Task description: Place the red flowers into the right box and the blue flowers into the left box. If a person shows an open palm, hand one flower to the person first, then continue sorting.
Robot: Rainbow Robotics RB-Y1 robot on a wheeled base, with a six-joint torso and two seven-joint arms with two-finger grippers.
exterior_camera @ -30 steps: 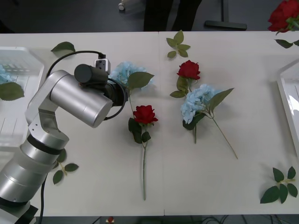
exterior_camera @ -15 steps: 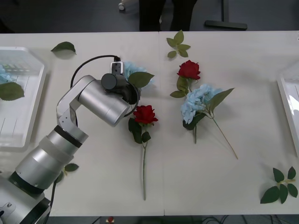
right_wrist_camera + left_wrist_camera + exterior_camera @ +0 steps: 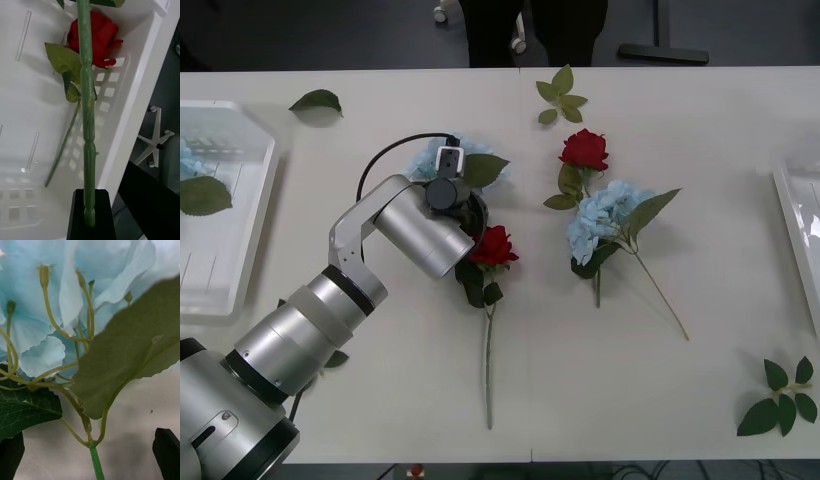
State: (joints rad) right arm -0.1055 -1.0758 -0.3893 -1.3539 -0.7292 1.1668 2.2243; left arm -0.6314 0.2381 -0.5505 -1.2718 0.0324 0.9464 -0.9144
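We see the left arm reach across the white tabletop, its left pincer lowered over a pale-blue hydrangea that lies near the tabletop's middle. In the left wrist view the two black fingers stand apart at either side of the thin green stem, touching nothing: the pincer is released. Soft ruffled petals and a broad, matte, serrated leaf crowd directly in front of the fingers.

Just beside the left wrist lies a red rose, its long stem running toward the near edge. A second red rose lies farther right, its leaves touching a second hydrangea. Loose leaf sprigs lie scattered near the far edge and the near right corner.

The left box, ribbed and with a rounded rim, sits at the tabletop's left edge and holds a blue bloom with a large leaf. The right box shows its rim at the right edge.

The right pincer is clenched on a knobbly plastic rose stem, held above the right box, whose smooth white wall has square perforations. A rose already lies inside it.
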